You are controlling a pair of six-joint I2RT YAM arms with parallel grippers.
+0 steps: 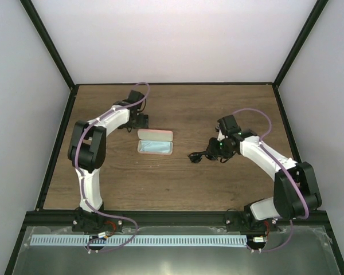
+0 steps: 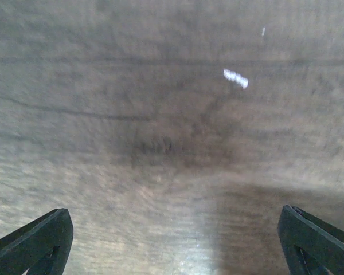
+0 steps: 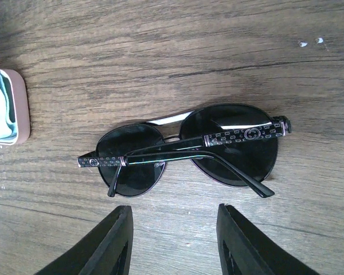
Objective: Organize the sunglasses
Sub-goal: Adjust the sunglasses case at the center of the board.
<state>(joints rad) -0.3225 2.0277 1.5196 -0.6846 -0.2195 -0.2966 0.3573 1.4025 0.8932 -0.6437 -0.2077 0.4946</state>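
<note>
The black sunglasses [image 3: 186, 150] lie on the wooden table with both temple arms folded across the dark lenses. My right gripper [image 3: 175, 215] is open and empty, its fingers just short of the sunglasses. In the top view the sunglasses [image 1: 198, 156] lie right of centre, with the right gripper [image 1: 214, 150] beside them on their right. The pink case [image 1: 155, 136] lies open at the centre with the light blue cloth [image 1: 155, 148] inside. My left gripper [image 2: 175, 220] is open and empty over bare wood, just behind the case's left end in the top view [image 1: 139, 122].
The pink case [image 3: 21, 109] and the cloth [image 3: 0, 106] show at the left edge of the right wrist view. Black frame rails [image 1: 175, 84] and white walls enclose the table on three sides. A small white speck [image 2: 235, 78] lies on the wood.
</note>
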